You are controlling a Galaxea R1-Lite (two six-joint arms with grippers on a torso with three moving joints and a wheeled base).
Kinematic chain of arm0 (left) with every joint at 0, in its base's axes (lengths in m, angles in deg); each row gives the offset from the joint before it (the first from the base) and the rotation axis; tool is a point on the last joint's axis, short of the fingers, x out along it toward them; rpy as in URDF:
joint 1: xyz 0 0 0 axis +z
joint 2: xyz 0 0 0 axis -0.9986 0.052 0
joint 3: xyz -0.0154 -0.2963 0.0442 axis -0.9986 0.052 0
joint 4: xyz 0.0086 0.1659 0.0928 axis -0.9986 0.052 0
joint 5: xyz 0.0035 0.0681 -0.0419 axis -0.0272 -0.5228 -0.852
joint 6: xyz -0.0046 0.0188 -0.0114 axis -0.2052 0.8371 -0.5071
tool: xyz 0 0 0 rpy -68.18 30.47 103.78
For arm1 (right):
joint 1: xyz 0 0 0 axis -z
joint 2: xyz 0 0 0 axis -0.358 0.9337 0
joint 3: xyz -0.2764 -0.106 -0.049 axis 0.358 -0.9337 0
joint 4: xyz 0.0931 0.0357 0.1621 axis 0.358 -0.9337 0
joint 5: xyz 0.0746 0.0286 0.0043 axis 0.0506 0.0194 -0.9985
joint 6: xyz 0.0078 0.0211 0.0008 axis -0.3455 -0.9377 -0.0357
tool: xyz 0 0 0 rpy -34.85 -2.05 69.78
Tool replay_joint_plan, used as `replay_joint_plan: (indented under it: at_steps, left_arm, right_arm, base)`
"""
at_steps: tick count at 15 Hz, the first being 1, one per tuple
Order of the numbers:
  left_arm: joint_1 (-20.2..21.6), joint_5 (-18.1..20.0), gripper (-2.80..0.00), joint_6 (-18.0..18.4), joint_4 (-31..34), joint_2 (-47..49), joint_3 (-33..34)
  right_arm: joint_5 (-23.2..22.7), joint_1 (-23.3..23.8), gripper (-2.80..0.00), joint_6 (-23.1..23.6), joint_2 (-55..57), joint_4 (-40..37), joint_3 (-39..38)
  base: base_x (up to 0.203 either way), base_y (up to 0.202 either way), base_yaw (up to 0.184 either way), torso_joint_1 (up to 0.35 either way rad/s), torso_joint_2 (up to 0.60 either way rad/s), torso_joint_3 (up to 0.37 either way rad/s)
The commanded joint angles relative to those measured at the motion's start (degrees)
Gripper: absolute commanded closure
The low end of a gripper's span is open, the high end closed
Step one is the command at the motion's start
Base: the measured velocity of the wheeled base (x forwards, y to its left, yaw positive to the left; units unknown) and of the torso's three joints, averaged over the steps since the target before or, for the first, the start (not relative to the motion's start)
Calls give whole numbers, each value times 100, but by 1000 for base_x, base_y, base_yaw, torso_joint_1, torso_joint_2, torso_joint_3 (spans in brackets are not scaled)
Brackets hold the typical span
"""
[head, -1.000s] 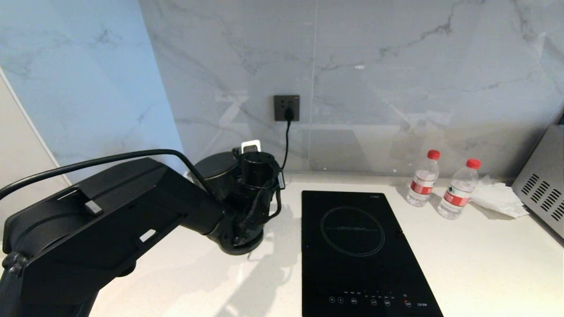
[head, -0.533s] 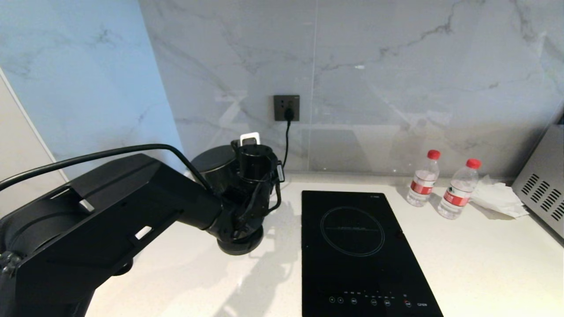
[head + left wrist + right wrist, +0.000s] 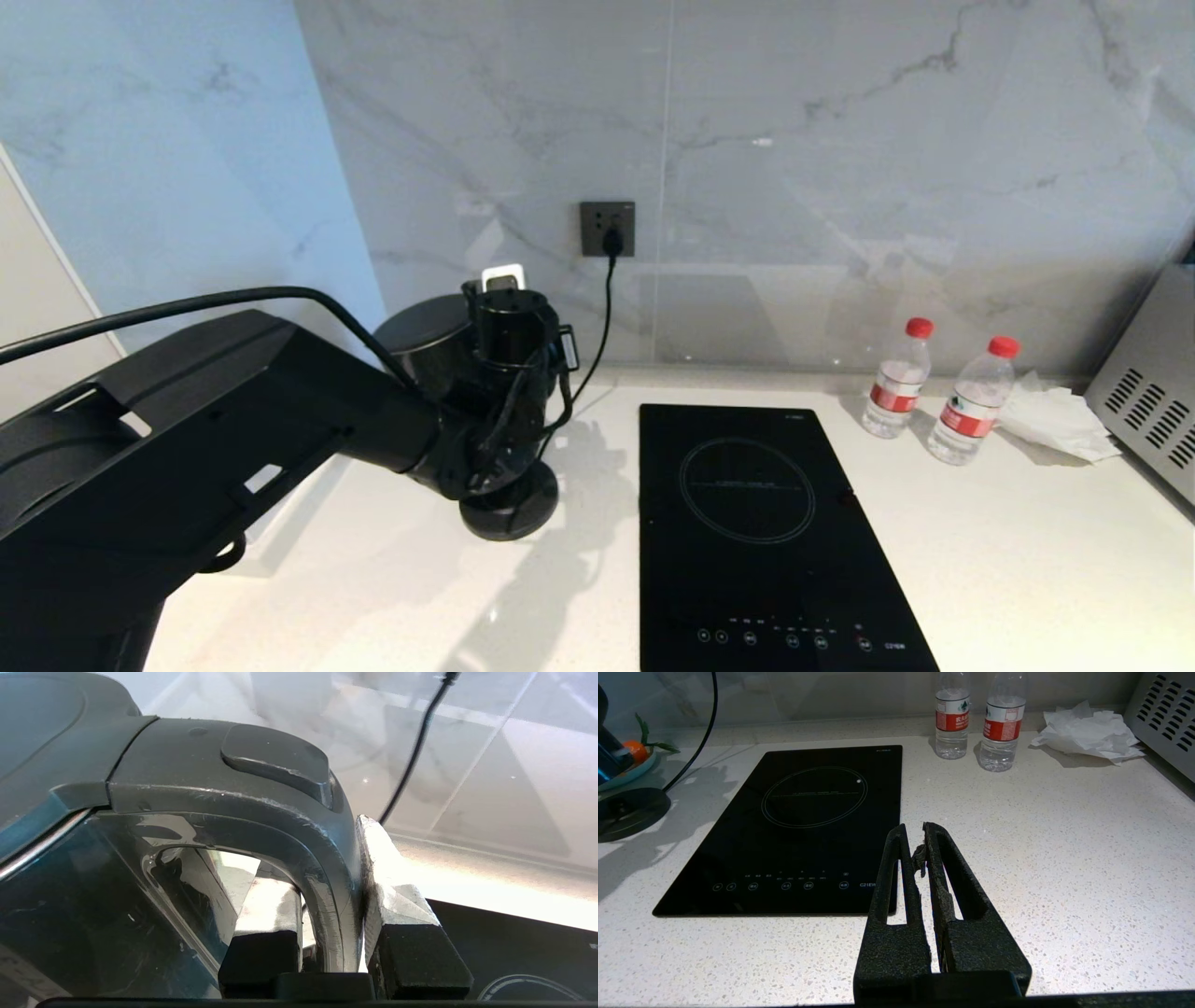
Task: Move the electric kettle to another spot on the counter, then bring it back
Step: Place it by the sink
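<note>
Kitchen corner with marble walls and a pale worktop

A grey-veined marble wall (image 3: 840, 140) rises behind the worktop, split by a thin vertical seam, and carries a dark socket plate (image 3: 607, 228) with a black cord (image 3: 605, 308) plugged in and hanging down. A second marble panel (image 3: 168, 168), tinted bluish by the light, meets it at an angle. An inset black glass hob (image 3: 756, 532) shows a ring and a row of touch marks. Two clear water bottles (image 3: 896, 378) with red caps stand beside crumpled white tissue (image 3: 1055, 420), next to a vented steel appliance (image 3: 1153, 411). Soft reflections gleam on the polished stone.
</note>
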Motion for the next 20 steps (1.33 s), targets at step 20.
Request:
replay_joint_plan:
  at_steps: [20]
  left_arm:
    - [670,344,0,468,-1945,-1055,2441]
  right_arm:
    - [0,0,0,-1,0,0,-1]
  base:
    - [0,0,0,0,0,0]
